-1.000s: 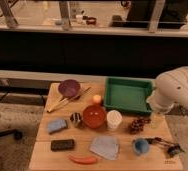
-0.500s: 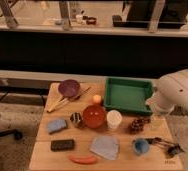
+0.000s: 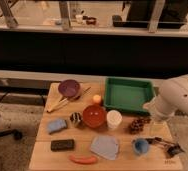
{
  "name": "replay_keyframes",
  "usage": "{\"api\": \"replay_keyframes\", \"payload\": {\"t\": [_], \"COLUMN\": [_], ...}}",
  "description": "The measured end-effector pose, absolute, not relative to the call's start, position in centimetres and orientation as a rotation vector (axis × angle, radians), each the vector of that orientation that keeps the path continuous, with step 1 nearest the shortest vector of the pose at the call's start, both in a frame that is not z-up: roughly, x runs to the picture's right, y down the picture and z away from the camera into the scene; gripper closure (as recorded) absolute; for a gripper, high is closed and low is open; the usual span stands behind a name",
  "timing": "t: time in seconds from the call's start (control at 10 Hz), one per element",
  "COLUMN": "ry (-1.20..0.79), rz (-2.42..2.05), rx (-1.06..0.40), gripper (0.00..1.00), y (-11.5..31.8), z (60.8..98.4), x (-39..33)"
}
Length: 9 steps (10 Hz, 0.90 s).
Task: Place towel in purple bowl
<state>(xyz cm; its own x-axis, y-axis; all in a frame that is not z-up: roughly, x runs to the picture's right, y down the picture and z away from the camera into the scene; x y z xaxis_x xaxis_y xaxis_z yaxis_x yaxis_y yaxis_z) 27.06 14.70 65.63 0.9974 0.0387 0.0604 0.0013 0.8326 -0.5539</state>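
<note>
Filling the lower part of the view, the wooden table (image 3: 42, 150) carries every item, with the red bowl (image 3: 94, 116) near its middle. The robot's white arm (image 3: 182, 95) reaches in from the right, well to the right of the red bowl. The green tray (image 3: 129, 80) sits behind and to the right of that bowl. The towel (image 3: 105, 147) lies flat and slightly rumpled on the table just in front of the red bowl, a little to its right. The purple bowl (image 3: 69, 88) stands behind and to the left of the red bowl. The gripper (image 3: 157, 120) hangs at the arm's lower end, far right of the red bowl and about level with it, its fingers spread wide around nothing. The towel therefore lies in front of and well to the left of the gripper, apart from it.
</note>
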Motion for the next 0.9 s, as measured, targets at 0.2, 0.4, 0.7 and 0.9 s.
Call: {"api": "replay_keyframes", "payload": {"t": [0.2, 0.4, 0.7, 0.9], "ry": [-0.102, -0.132, -0.171, -0.190], "rz": [0.009, -0.010, -0.034, -0.047], "rx": [-0.593, -0.602, -0.616, -0.625], "gripper": [0.20, 0.20, 0.20, 0.20], "y": [15.7, 16.9, 19.0, 20.2], "z": [64.9, 64.2, 63.8, 63.9], "x": [26.3, 25.3, 23.4, 22.3]}}
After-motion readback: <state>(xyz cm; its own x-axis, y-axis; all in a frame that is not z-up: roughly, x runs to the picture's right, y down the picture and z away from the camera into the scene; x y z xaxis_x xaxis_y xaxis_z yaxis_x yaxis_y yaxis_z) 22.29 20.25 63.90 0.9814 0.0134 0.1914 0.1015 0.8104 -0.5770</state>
